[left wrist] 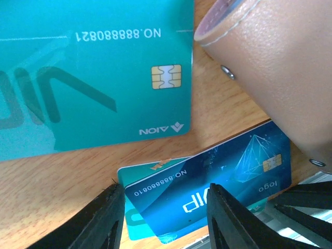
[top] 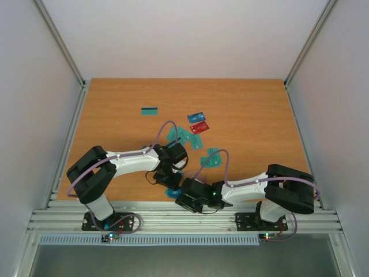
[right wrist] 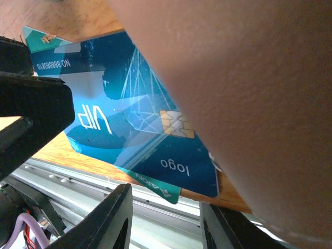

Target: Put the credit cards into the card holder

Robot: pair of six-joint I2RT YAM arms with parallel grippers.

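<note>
On my left arm (top: 130, 160) the jaws stand apart low over the tabletop (left wrist: 78, 176), gripping nothing. Just beyond them a blue card (left wrist: 207, 181) lies across a teal card (left wrist: 129, 179) at the near edge. Another teal card (left wrist: 93, 78) lies just past those. Further out, more credit cards (top: 179, 135) are scattered mid-tabletop. To the right, the tan card holder (left wrist: 275, 78) slants above the blue card. It crowds my right wrist view, so I cannot tell whether the jaws on my right arm (top: 253, 184) grip it.
</note>
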